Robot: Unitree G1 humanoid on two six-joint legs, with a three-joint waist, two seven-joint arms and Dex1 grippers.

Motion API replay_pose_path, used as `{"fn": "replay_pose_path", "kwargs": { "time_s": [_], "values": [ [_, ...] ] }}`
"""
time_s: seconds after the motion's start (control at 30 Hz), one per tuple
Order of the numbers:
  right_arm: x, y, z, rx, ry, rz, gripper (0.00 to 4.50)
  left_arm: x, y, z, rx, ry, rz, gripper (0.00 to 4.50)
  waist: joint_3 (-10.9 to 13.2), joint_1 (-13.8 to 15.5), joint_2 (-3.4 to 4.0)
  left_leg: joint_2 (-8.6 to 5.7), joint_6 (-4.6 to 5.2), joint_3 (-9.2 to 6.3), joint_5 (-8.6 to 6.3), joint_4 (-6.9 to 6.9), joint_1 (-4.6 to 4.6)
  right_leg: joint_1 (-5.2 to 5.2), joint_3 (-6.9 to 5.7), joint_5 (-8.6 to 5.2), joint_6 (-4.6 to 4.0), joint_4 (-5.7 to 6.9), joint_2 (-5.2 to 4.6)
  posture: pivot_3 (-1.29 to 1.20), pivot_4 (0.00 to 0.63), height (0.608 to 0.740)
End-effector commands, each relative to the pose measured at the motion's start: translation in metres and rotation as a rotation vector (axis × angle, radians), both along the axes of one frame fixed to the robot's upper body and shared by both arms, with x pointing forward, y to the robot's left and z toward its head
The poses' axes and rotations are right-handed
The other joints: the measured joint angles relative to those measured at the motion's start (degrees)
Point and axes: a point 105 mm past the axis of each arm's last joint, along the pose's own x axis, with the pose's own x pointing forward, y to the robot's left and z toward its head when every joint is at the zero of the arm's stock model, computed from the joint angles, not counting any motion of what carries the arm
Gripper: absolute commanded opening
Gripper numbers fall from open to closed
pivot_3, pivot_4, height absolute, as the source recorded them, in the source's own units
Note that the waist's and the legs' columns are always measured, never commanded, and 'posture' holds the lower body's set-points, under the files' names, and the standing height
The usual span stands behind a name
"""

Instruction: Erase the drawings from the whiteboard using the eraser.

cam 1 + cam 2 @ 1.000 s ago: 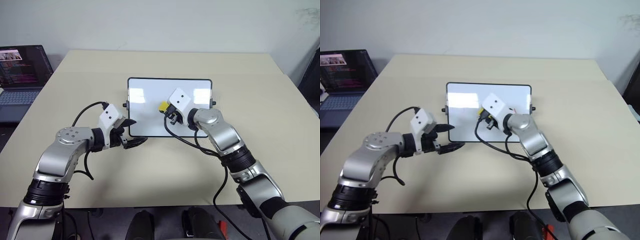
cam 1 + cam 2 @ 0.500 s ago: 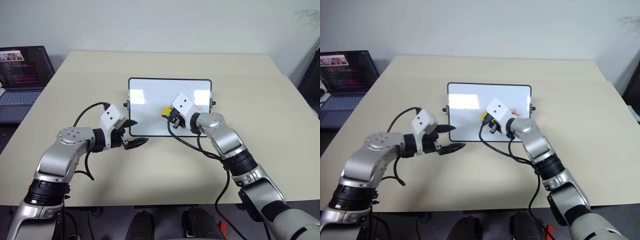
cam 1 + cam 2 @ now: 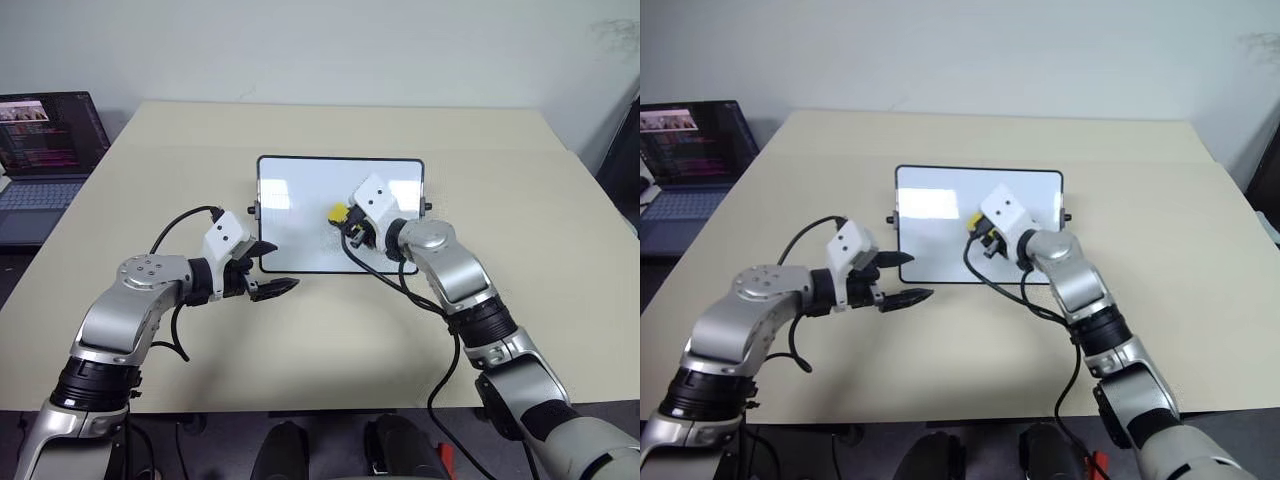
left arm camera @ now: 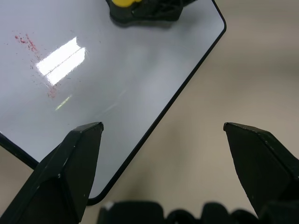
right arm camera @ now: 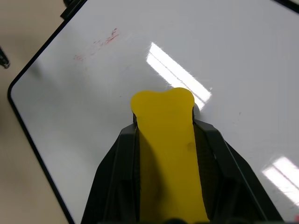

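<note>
The whiteboard (image 3: 340, 213) stands propped up on the beige table (image 3: 520, 220), near its middle, with a laptop (image 3: 45, 160) well apart at the table's far left edge. The right gripper (image 5: 163, 109) is clenched on the eraser (image 5: 166, 140) — its two black fingers (image 5: 117, 177) squeeze the yellow block from both sides, and the block's front end sits in front of the white surface, about at the board's centre in the head views. Whether it presses on the board cannot be told. Of the drawings (image 5: 96, 44), faint red smudges and specks show on the glossy surface, toward one corner of the board; the right wrist view also shows bright reflections of light. The left gripper (image 4: 163, 135) hovers at the board's lower left corner with its fingers spread wide apart and nothing between them — beyond it are the black frame's rounded corner and bare table.
</note>
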Motion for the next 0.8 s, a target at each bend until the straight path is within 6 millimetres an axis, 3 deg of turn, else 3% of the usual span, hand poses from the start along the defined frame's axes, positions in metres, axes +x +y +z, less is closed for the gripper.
{"fn": "replay_pose_path", "kwargs": {
  "time_s": [0.03,0.23,0.5,0.8],
  "values": [
    [0.006,-0.009,-0.002,-0.012,-0.002,-0.059,1.23,0.0,-0.003,0.01,-0.001,-0.048,-0.017,4.5,0.0,0.0,0.0,0.0,0.0,0.0,0.0,0.0,0.01,0.0,0.0,0.0,0.0,0.0,0.0,0.0,0.15,0.74],
    [0.016,-0.026,0.004,0.012,-0.011,-0.126,1.23,0.0,-0.004,0.01,-0.004,-0.046,-0.025,4.5,0.0,0.0,0.0,-0.01,0.0,0.0,0.01,0.03,0.02,0.02,0.0,0.02,0.02,0.02,0.0,0.0,0.15,0.74],
    [-0.01,-0.01,-0.029,-0.041,0.125,0.007,1.23,0.001,-0.007,0.011,-0.009,-0.049,-0.034,4.5,0.0,0.0,-0.03,-0.03,0.01,0.0,0.01,0.03,0.07,0.1,0.0,0.03,0.04,-0.02,0.01,0.0,0.15,0.74],
    [0.016,-0.028,0.004,0.045,0.004,-0.142,1.22,0.0,-0.006,0.01,-0.01,-0.046,-0.033,4.5,0.0,0.1,-0.03,-0.02,0.05,0.01,0.08,0.04,0.2,0.17,0.03,0.07,0.0,0.01,0.07,0.0,0.15,0.74]
  ]
}}
